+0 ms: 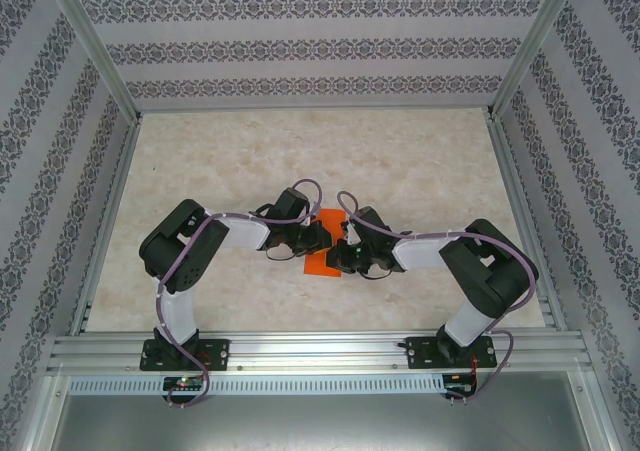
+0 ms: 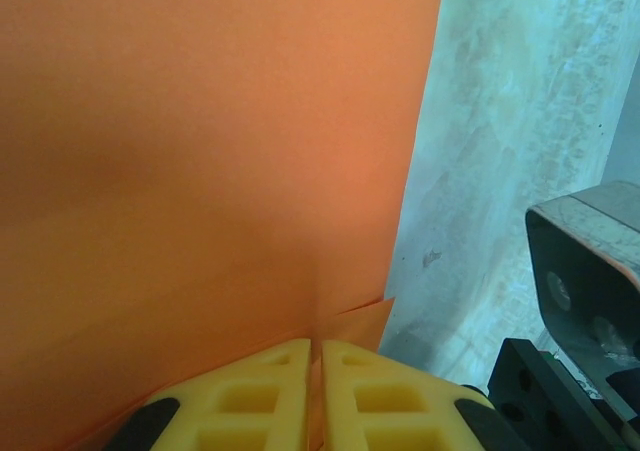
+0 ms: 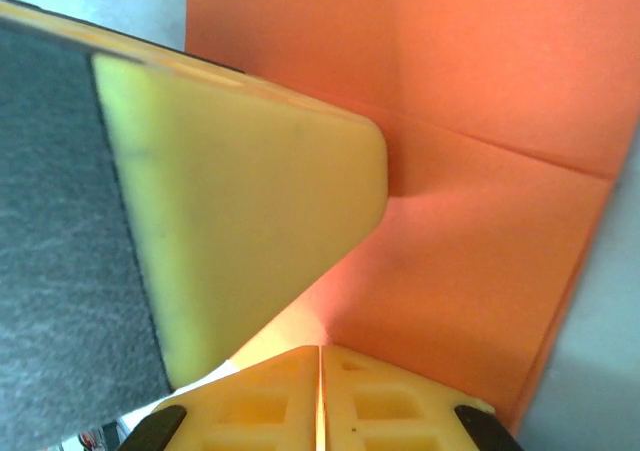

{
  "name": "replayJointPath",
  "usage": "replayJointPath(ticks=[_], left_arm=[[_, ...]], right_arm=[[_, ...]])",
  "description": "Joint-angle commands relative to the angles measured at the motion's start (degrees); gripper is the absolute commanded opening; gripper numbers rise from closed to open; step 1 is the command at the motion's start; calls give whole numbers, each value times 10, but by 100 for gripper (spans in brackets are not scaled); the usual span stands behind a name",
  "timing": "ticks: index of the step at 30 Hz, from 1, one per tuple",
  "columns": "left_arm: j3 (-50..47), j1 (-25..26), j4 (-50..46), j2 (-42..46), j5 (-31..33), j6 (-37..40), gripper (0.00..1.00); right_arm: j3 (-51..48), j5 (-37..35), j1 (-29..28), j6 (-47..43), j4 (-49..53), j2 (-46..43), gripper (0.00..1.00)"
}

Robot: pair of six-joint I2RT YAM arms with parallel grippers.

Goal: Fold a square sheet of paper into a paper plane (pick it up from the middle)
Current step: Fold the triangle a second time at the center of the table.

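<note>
Two arms reach inward from the near rail (image 1: 320,349) and meet over the middle of the table (image 1: 400,161). The right gripper (image 1: 347,255) comes in from the right, slightly nearer than the left gripper (image 1: 316,237), which comes in from the left. Each is clenched on the square sheet of paper (image 1: 323,266) between them, with a thin orange edge pinched where its yellow fingers meet. A crease crosses the sheet in the right wrist view. Patterned walls (image 1: 300,46) stand beyond.
</note>
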State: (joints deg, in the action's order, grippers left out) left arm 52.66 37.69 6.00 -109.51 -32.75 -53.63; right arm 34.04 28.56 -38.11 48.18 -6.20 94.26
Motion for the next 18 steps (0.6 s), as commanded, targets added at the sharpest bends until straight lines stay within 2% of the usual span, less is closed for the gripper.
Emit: replayJointPath(ticks=[1, 11, 18], left_arm=[[-13, 6, -30, -15, 45, 14, 13], [-13, 5, -29, -22, 45, 13, 12], [-10, 5, -30, -20, 40, 13, 12]], right_arm=[[-38, 2, -3, 12, 33, -2, 11], [-98, -2, -4, 24, 48, -67, 13], [-90, -14, 9, 9, 99, -131, 14]])
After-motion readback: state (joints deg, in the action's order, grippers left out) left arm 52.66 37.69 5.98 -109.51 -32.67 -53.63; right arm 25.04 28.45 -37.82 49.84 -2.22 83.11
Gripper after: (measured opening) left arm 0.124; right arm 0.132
